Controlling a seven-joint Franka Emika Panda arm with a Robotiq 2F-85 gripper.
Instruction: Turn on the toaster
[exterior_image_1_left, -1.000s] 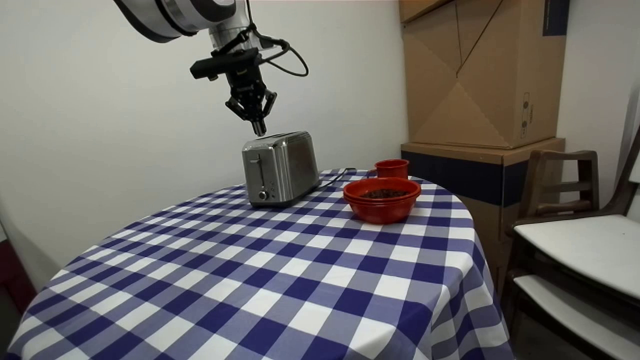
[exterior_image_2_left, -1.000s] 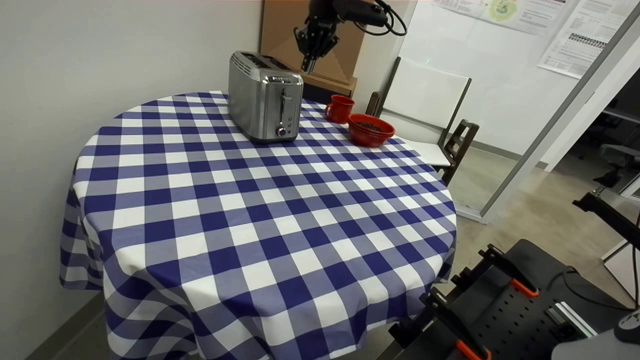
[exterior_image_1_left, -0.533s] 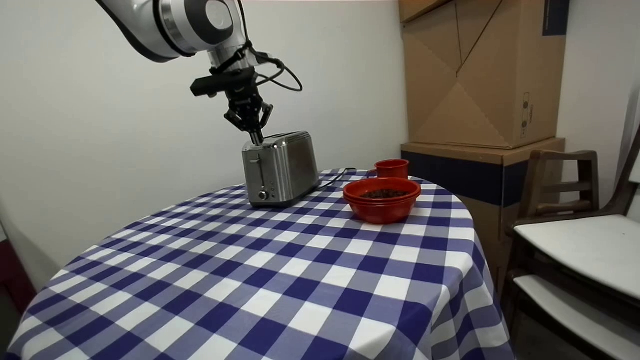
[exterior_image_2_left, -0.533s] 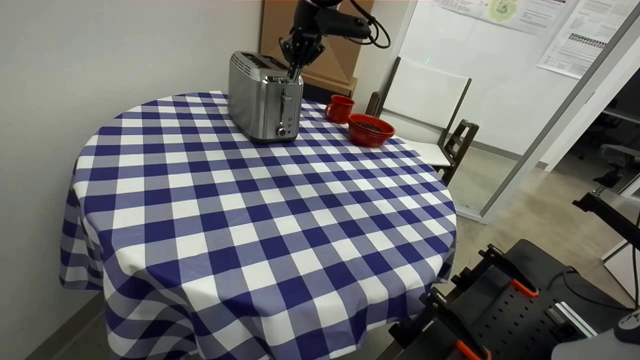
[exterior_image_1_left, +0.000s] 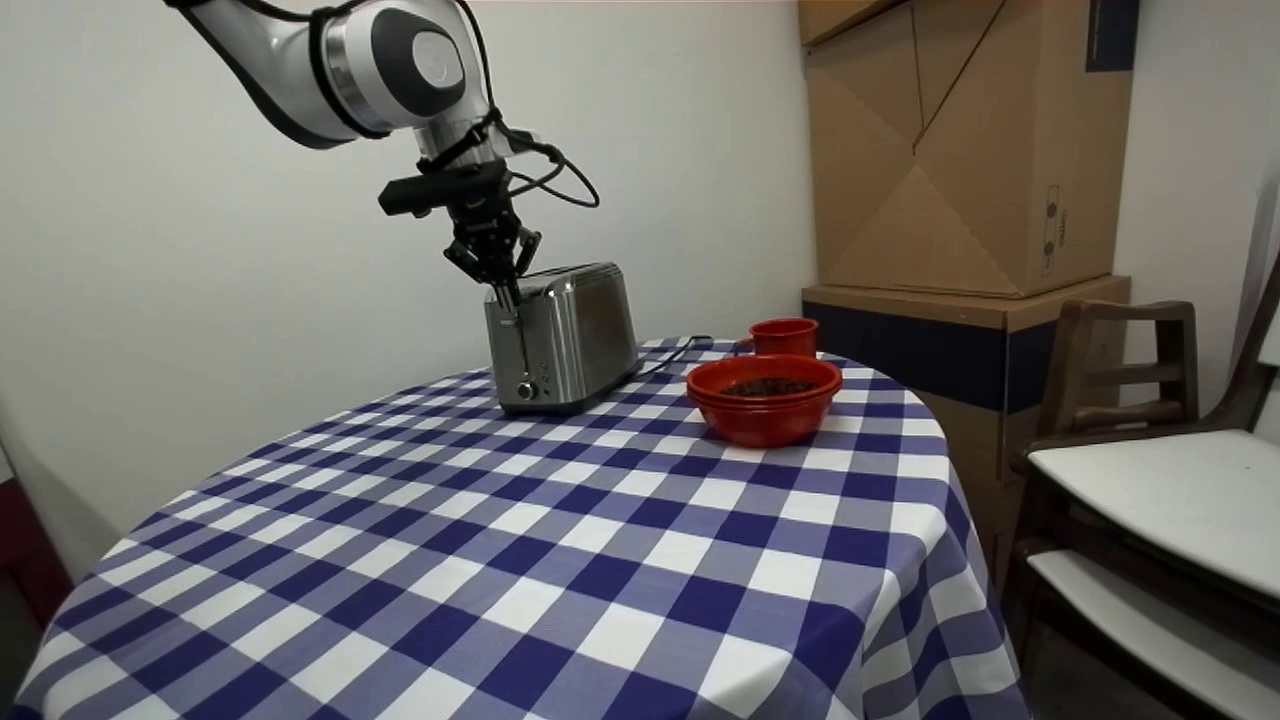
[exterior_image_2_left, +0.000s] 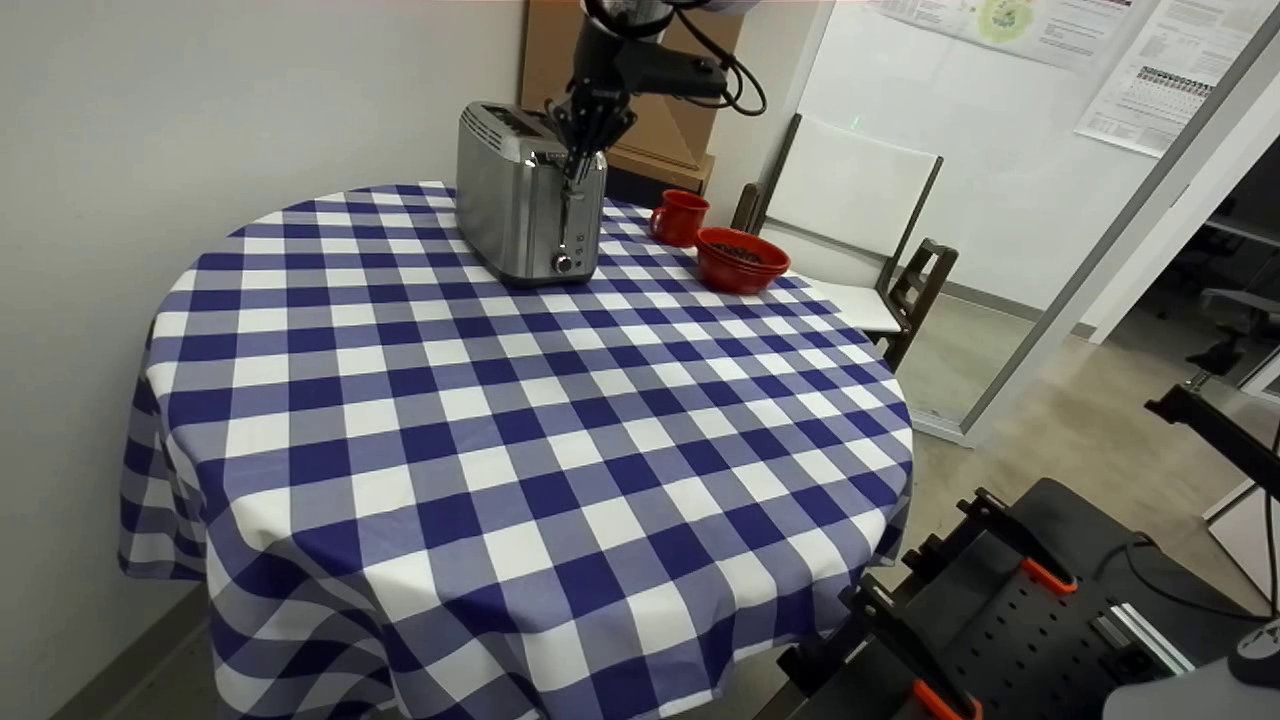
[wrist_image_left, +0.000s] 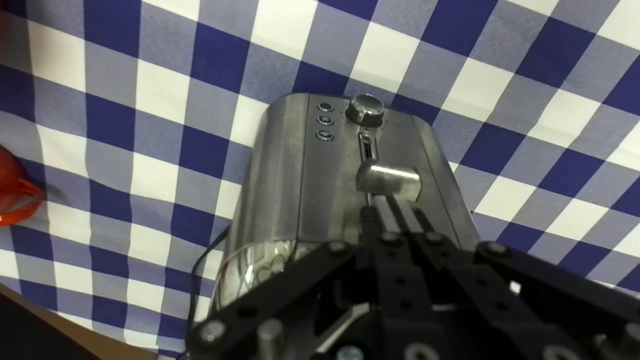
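Wrist view shows the gripper (wrist_image_left: 393, 200), fingers (wrist_image_left: 386, 216) together, at the lever (wrist_image_left: 390, 181); touching, I cannot tell. Only exterior views show the red bowls (exterior_image_1_left: 763, 418) whole, toward four o'clock from the toaster (exterior_image_1_left: 562, 340), itself at twelve on checked tablecloth (exterior_image_2_left: 520, 480) spreading to a five-o'clock hem (exterior_image_2_left: 790, 620).

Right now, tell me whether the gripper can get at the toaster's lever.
Probably yes: the shut gripper is right at the upper side of the lever, with nothing seen between them. Whether they touch, I cannot tell. Nothing shows blocking the slot below.
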